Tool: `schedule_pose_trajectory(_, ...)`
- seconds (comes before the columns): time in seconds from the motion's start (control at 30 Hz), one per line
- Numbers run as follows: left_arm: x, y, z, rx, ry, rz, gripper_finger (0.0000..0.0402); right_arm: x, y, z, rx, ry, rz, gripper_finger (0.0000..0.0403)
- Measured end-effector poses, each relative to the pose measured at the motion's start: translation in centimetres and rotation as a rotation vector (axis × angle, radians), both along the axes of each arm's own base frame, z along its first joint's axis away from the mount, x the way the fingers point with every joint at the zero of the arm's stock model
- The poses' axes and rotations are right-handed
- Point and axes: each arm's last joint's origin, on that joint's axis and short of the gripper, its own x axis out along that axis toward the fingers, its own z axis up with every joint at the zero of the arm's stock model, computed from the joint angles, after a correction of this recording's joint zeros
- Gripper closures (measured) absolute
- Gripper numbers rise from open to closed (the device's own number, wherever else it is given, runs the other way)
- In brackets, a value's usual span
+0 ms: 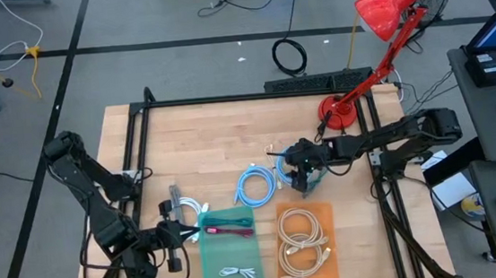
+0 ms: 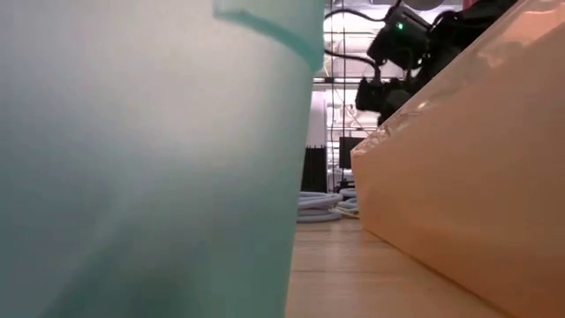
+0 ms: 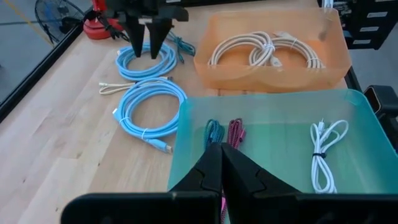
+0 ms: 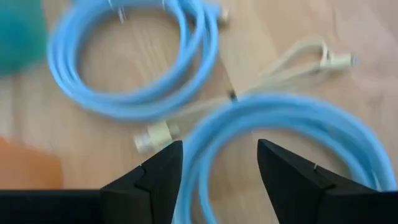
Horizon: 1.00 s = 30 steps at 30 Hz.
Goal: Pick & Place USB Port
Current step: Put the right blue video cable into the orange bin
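Teal bin (image 2: pixel 150 159), orange bin (image 2: pixel 468 177), blue cables (image 3: pixel 149 109)

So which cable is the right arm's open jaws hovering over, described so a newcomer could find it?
Start at the orange tray near the table's front edge. Just behind it, between the red lamp base and the tray, the right gripper hovers over a light blue coiled cable. A second light blue coil lies beside it toward the left arm; only the first sits under the open jaws.

Two light-blue cable coils (image 3: pixel 149 109), two cream coils (image 3: pixel 267 51) in one orange tray (image 3: pixel 273 78), one green tray (image 3: pixel 280 102), one red lamp (image 1: pixel 375 42).
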Motion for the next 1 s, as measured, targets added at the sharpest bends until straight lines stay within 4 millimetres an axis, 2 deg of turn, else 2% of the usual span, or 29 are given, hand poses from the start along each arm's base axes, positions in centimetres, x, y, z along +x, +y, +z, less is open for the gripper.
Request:
schedule_pose_trajectory(0.1, 0.0, 0.0, 0.0, -0.001, 0.000, -0.003, 0.0399, 0.1, 0.3, 0.3, 0.014, -0.010, -0.004, 0.0202)
schedule_pose_trajectory(0.37, -0.1, -0.1, 0.0, -0.005, 0.004, -0.011, 0.0399, -0.6, 1.9, -0.7, 0.015, 0.103, 0.029, 0.0202)
schedule_pose_trajectory(0.6, -0.1, -0.2, 0.0, -0.007, 0.003, -0.011, 0.0399, -0.9, 1.8, -0.9, -0.062, 0.134, -0.016, 0.0202)
schedule_pose_trajectory(1.0, -0.1, -0.2, 0.0, -0.003, 0.004, -0.012, 0.0399, -1.6, 2.0, -2.6, -0.014, 0.193, -0.034, 0.0202)
